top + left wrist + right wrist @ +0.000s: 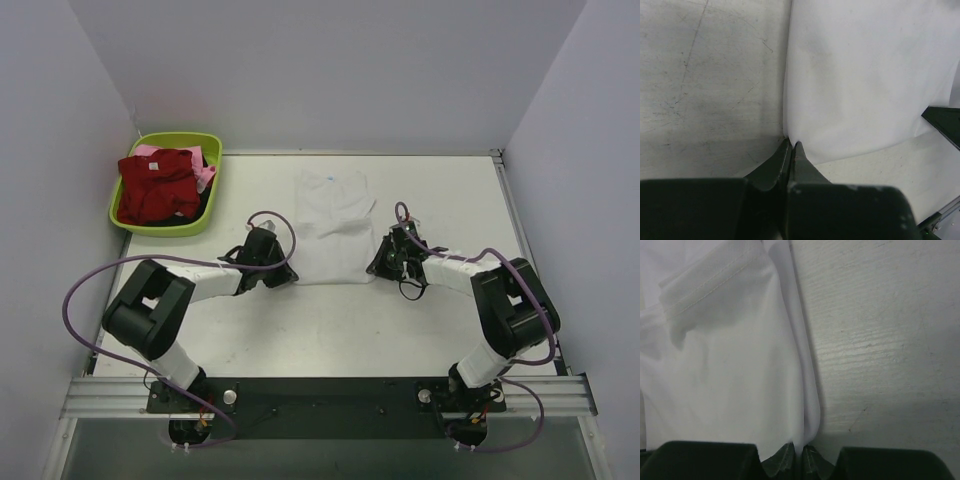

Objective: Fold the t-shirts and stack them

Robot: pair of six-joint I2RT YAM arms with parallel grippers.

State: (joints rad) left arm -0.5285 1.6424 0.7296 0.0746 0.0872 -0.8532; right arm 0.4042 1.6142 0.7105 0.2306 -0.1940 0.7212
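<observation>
A white t-shirt [332, 225] lies folded into a long strip at the middle of the table. My left gripper [287, 275] is shut on its near left corner, which shows in the left wrist view [791, 142] with the white cloth [860, 75] spread beyond. My right gripper [377, 266] is shut on its near right corner [804, 447], the cloth [730, 385] and a sleeve hem [705, 287] lying to the left. A dark red t-shirt [155, 185] and a pink one [205, 175] lie in the basin.
The lime-green basin [165, 224] stands at the far left of the table. White walls enclose the table on the left, back and right. The arm cables loop beside each arm. A dark metal rail runs along the near edge.
</observation>
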